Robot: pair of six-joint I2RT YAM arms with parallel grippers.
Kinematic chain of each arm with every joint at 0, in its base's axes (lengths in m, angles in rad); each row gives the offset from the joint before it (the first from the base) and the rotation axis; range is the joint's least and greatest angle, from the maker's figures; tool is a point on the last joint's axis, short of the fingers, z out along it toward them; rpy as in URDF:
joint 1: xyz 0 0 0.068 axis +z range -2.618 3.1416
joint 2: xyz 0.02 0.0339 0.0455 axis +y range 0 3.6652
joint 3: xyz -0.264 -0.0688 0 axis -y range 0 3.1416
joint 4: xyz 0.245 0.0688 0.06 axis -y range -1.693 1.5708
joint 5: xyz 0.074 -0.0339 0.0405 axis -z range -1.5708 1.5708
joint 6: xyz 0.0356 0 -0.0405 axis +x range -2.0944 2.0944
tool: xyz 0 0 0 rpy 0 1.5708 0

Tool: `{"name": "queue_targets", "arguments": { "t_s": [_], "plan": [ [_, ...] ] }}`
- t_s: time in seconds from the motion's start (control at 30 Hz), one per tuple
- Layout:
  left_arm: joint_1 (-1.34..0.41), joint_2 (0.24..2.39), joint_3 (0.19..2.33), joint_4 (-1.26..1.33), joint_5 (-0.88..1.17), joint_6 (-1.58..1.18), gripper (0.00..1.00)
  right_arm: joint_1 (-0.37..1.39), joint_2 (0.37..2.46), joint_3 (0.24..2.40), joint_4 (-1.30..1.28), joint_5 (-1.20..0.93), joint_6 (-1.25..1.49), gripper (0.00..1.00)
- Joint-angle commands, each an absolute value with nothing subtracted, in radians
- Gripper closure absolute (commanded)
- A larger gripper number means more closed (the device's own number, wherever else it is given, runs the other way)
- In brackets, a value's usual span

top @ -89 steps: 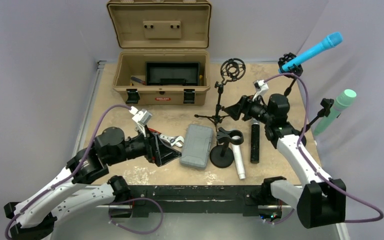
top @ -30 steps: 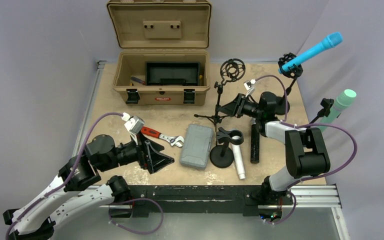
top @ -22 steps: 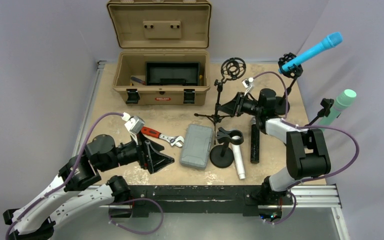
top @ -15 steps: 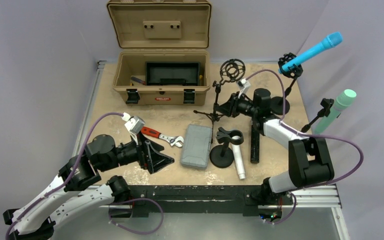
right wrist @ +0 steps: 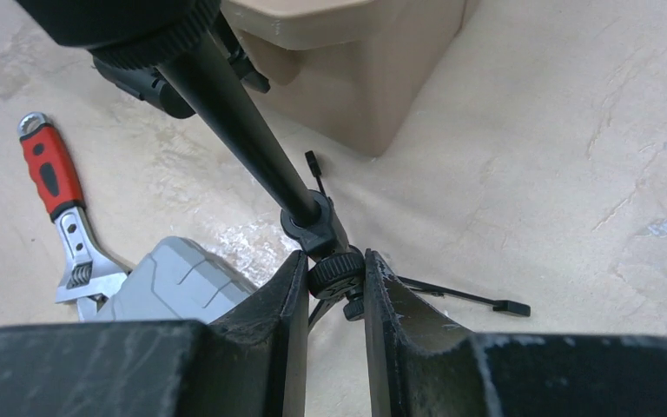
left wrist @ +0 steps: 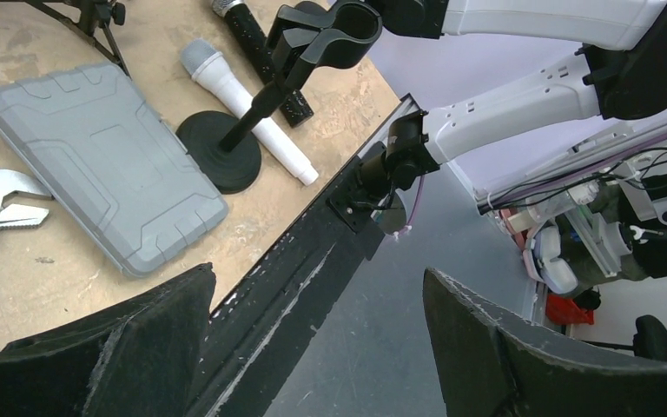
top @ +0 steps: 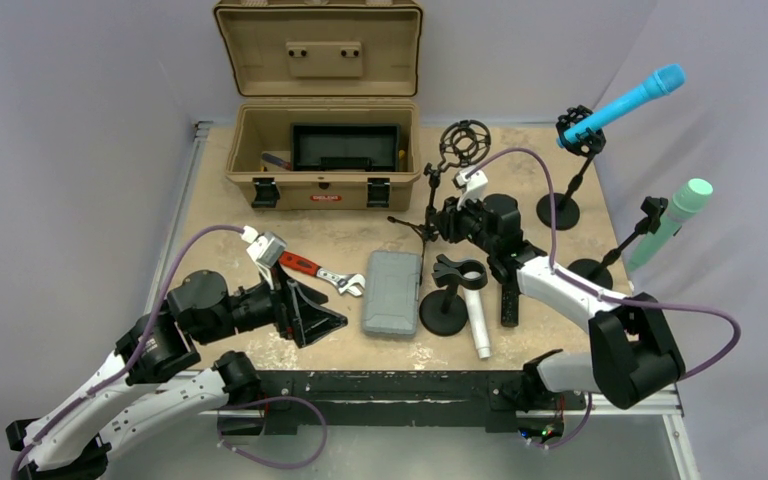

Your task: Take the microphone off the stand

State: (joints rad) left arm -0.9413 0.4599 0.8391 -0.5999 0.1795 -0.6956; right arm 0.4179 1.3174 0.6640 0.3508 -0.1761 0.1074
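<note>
A blue microphone (top: 632, 98) sits in a clip on a stand at the back right. A green microphone (top: 672, 218) sits on a second stand at the right edge. A black tripod stand (top: 430, 195) with an empty ring mount (top: 463, 140) is mid-table. My right gripper (top: 442, 220) is shut on the tripod stand's knurled knob (right wrist: 337, 271) low on its stem. A white microphone (top: 477, 320) and a black microphone (top: 509, 288) lie loose by a round-base stand (top: 445, 305) with an empty clip. My left gripper (top: 325, 315) is open and empty at the front left.
An open tan toolbox (top: 325, 108) stands at the back. A red-handled wrench (top: 322, 273) and a grey case (top: 392, 292) lie left of the round-base stand. The left wrist view shows the case (left wrist: 95, 165), the white microphone (left wrist: 243, 109) and the table's front rail (left wrist: 313, 252).
My right arm has moved a little left and down at the tripod stand and shut on its stem. The tripod stand has shifted slightly left. My left arm drew back earlier and has since held still.
</note>
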Motion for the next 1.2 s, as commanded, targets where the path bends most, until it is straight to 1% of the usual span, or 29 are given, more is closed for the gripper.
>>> {"name": "queue_targets", "arguments": {
  "t_s": [0.0, 0.17, 0.2, 0.23, 0.27, 0.33, 0.43, 0.53, 0.63, 0.67, 0.73, 0.83, 0.97, 1.07, 1.17],
  "plan": [
    [-0.944, 0.458, 0.832, -0.543, 0.206, -0.736, 0.14, 0.426, 1.355, 0.675, 0.24, -0.011, 0.082, 1.0],
    [-0.943, 0.47, 0.828, -0.535, 0.215, -0.746, 0.14, 0.458, 1.363, 0.699, 0.178, 0.135, 0.074, 1.0],
    [-0.944, 0.473, 0.829, -0.535, 0.215, -0.745, 0.14, 0.464, 1.358, 0.7, 0.175, 0.153, 0.074, 0.98],
    [-0.945, 0.476, 0.831, -0.534, 0.215, -0.744, 0.14, 0.47, 1.348, 0.695, 0.181, 0.161, 0.072, 0.95],
    [-0.945, 0.481, 0.831, -0.532, 0.213, -0.743, 0.14, 0.474, 1.334, 0.689, 0.191, 0.152, 0.073, 0.88],
    [-0.944, 0.493, 0.837, -0.53, 0.212, -0.739, 0.14, 0.474, 1.317, 0.686, 0.208, 0.083, 0.086, 0.81],
    [-0.944, 0.511, 0.847, -0.525, 0.215, -0.734, 0.14, 0.472, 1.309, 0.71, 0.222, -0.053, 0.186, 0.69],
    [-0.944, 0.522, 0.852, -0.524, 0.216, -0.732, 0.14, 0.458, 1.281, 0.722, 0.227, -0.128, 0.287, 0.54],
    [-0.944, 0.519, 0.85, -0.526, 0.216, -0.733, 0.14, 0.389, 1.232, 0.696, 0.26, -0.254, 0.391, 0.42],
    [-0.944, 0.517, 0.848, -0.527, 0.216, -0.735, 0.14, 0.349, 1.216, 0.677, 0.291, -0.329, 0.424, 0.38],
    [-0.944, 0.51, 0.846, -0.53, 0.212, -0.733, 0.14, 0.269, 1.198, 0.645, 0.358, -0.455, 0.493, 0.32],
    [-0.943, 0.503, 0.846, -0.534, 0.208, -0.73, 0.14, 0.202, 1.226, 0.652, 0.387, -0.587, 0.537, 0.3],
    [-0.944, 0.502, 0.847, -0.532, 0.208, -0.726, 0.14, 0.183, 1.283, 0.685, 0.381, -0.632, 0.556, 0.31],
    [-0.944, 0.498, 0.847, -0.533, 0.213, -0.726, 0.13, 0.165, 1.307, 0.673, 0.451, -0.673, 0.602, 0.33],
    [-0.944, 0.489, 0.849, -0.537, 0.216, -0.729, 0.13, 0.156, 1.337, 0.666, 0.497, -0.683, 0.633, 0.39]
  ]
}}
